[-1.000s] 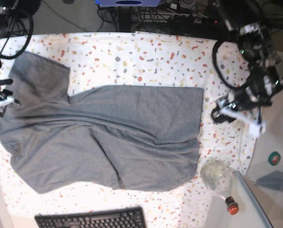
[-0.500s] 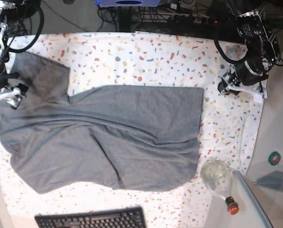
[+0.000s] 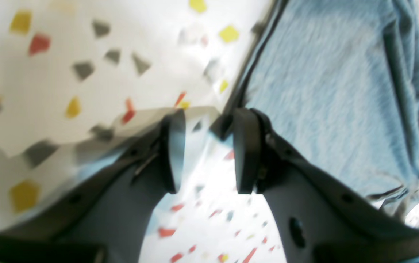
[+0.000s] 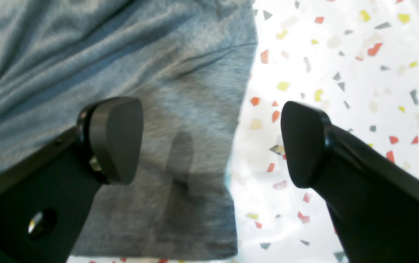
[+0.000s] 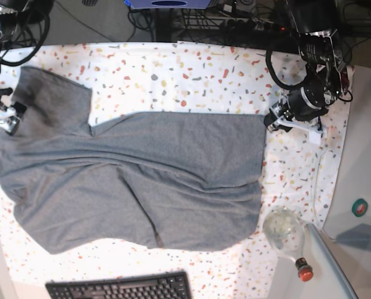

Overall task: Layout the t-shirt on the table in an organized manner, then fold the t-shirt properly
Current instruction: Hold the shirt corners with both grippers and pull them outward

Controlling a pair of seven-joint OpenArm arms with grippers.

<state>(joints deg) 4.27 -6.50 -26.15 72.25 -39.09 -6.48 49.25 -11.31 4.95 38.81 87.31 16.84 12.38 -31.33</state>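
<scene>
Two grippers flank the t-shirt (image 5: 136, 180), spread wrinkled across the table (image 5: 204, 68). Right gripper (image 4: 209, 142), fingers spread wide, straddles a sleeve edge; left gripper (image 3: 204, 149), fingers narrowly apart and pinching nothing, nears the hem corner. Closing carelessly could pinch the tablecloth or bunch folds.

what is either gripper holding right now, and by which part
Nothing is held. The right gripper is open over the t-shirt edge; the left gripper has empty jaws beside the shirt's hem.
</scene>
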